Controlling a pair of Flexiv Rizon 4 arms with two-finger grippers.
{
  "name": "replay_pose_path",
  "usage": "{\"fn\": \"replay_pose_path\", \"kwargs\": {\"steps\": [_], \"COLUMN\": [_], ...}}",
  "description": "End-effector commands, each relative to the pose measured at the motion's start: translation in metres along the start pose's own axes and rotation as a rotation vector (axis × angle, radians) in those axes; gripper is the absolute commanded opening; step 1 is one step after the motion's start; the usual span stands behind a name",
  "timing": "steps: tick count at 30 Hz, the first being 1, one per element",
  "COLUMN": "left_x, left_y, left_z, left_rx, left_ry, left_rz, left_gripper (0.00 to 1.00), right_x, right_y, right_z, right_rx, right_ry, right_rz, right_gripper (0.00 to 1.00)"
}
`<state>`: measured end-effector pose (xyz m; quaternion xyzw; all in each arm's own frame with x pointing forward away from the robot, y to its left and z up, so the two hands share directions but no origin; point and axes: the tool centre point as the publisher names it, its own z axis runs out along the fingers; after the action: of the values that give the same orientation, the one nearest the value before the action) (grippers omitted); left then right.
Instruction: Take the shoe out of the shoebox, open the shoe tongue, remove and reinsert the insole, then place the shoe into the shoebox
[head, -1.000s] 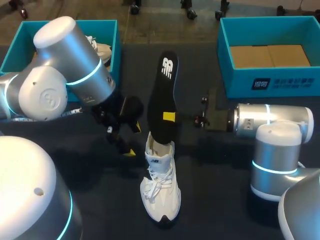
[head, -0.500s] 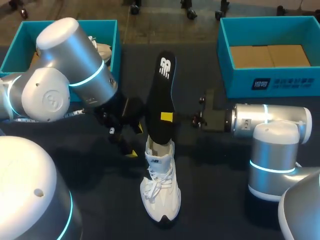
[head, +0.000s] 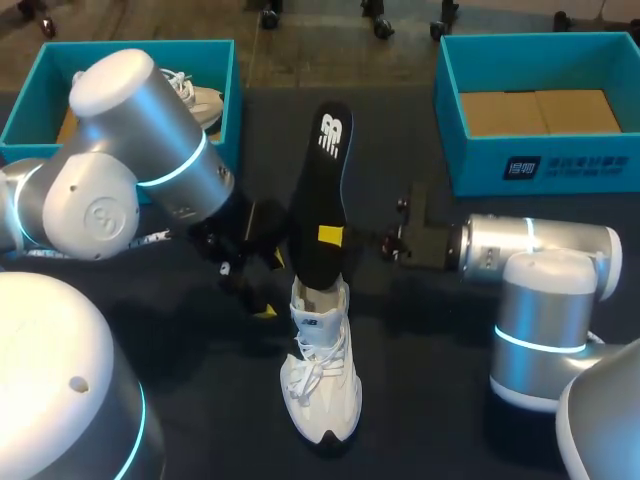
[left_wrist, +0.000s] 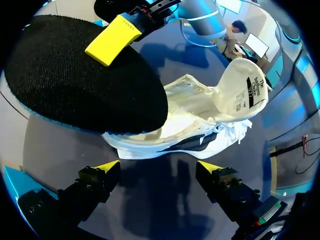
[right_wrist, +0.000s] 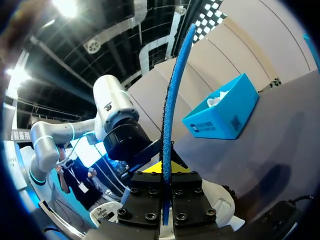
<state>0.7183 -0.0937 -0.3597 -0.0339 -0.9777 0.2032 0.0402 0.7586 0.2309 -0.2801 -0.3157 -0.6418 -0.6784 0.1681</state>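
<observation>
Clamping upright insole (head: 322, 180) in right gripper (head: 331, 237), lower end hovering just above shoe (head: 321, 385) beneath; left gripper (left_wrist: 159, 167) hanging released alongside.

White logo mark (head: 329, 137) near the far end of the black insole (head: 318, 215), white print panel (head: 570, 166) on the right shoebox (head: 478, 166) front wall, black tag (left_wrist: 251, 92) with small white lettering on the shoe tongue (left_wrist: 234, 82), dark print (right_wrist: 204, 127) on the left shoebox (right_wrist: 235, 107) side.

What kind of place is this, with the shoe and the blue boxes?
Probably a robot testing lab: the right claw holds a black insole above a white shoe, and teal shoeboxes sit at the far corners of the table.
</observation>
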Motion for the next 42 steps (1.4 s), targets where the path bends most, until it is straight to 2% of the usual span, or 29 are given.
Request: {"fn": "replay_pose_path", "kwargs": {"steps": [1, 16, 35, 42], "left_x": [0.002, 0.002, 0.002, 0.002], "left_y": [0.001, 0.001, 0.001, 0.001], "left_z": [0.0, 0.0, 0.0, 0.0], "left_rx": [0.001, 0.001, 0.001, 0.001], "left_ry": [-0.004, -0.004, -0.004, -0.004], "left_rz": [0.001, 0.001, 0.001, 0.001], "left_gripper": [1.0, 1.0, 1.0, 1.0], "right_x": [-0.001, -0.013, -0.027, -0.027], "right_y": [-0.002, 0.001, -0.011, -0.015], "right_z": [0.008, 0.003, 0.002, 0.003], "right_rx": [-0.009, -0.004, 0.007, 0.026], "right_ry": [-0.008, -0.003, 0.047, 0.047], "right_rz": [-0.003, -0.024, -0.029, -0.04], "right_gripper": [0.0, 0.0, 0.0, 0.0]}}
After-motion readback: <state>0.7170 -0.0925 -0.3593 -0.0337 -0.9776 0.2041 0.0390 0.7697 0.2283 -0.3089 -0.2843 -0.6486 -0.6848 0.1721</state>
